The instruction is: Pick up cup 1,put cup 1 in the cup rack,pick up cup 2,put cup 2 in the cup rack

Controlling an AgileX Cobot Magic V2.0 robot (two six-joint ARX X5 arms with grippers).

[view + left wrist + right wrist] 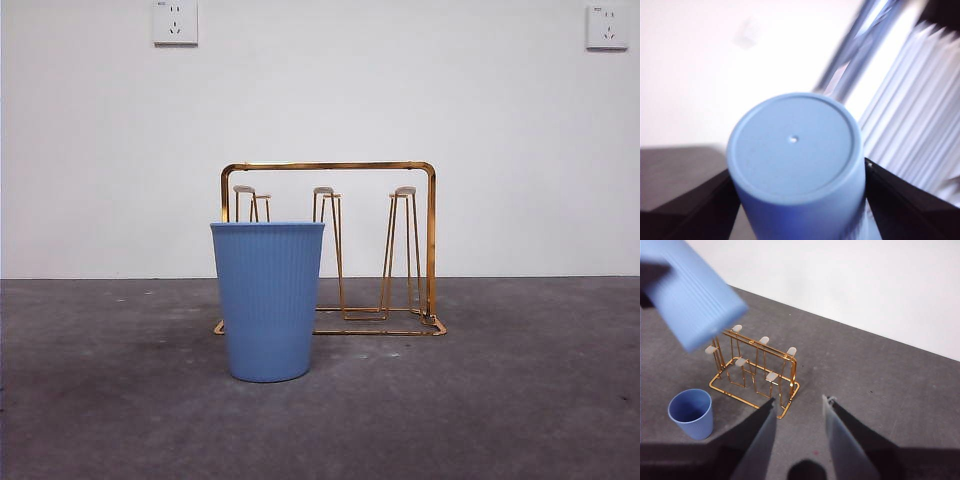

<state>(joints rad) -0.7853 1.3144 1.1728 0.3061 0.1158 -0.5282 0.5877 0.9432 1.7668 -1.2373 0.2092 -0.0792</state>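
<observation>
Blue ribbed cup is standing upright on the dark tabletop, nearest the front camera, mouth up, no hand on it. It is sitting just in front of the left end of the cup rack; whether they touch is not clear.

Cup rack is sitting right behind it, gold wire, rounded frame handle over the top, upright pegs with pale tips. All the pegs in sight are bare. In the right wrist view the rack and the standing cup are both showing on the tabletop, cup just beside one end of the rack.

Left hand is gripping a second blue cup, one black jaw on each side of the wall, flat base with a small centre dot facing the wrist camera. Same cup is showing tilted and blurred in the right wrist view, up in the air above the rack, not on any peg.

Right hand is hanging high over the tabletop, jaws spread apart, gripping nothing.

Far back: white wall with two sockets.
</observation>
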